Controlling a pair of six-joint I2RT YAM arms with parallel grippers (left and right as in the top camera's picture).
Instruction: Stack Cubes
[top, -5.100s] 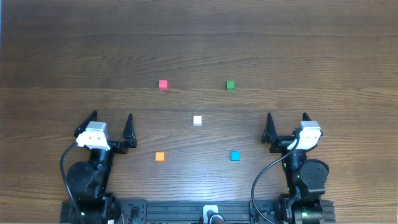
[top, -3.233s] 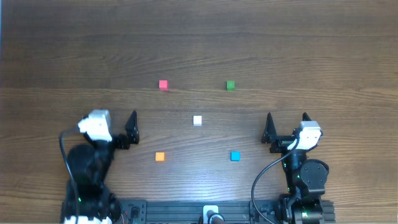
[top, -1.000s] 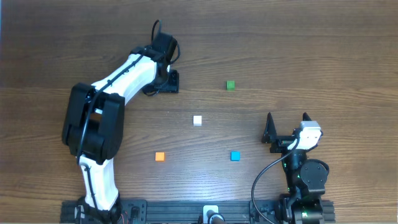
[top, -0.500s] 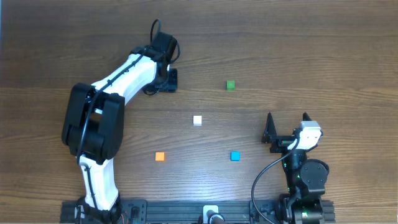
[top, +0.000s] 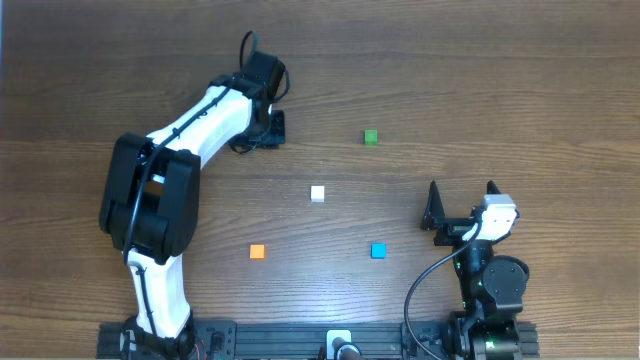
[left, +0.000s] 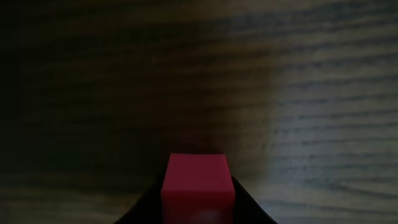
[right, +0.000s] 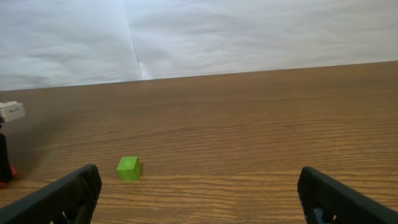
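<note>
my left gripper (top: 265, 130) is clamped on the red cube (left: 197, 177), beyond and left of the white cube (top: 317, 193). only the fingertips hold it, so it may slip at lifting.

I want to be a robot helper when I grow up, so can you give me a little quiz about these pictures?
1. Which colour is the cube between the left gripper's fingers? A orange, B pink, C white.
2. True or false: the right gripper is open.
3. Fill in: the cube lying nearest the right gripper is ___.

Key: 1 B, the pink cube. 2 True. 3 The blue cube.
</note>
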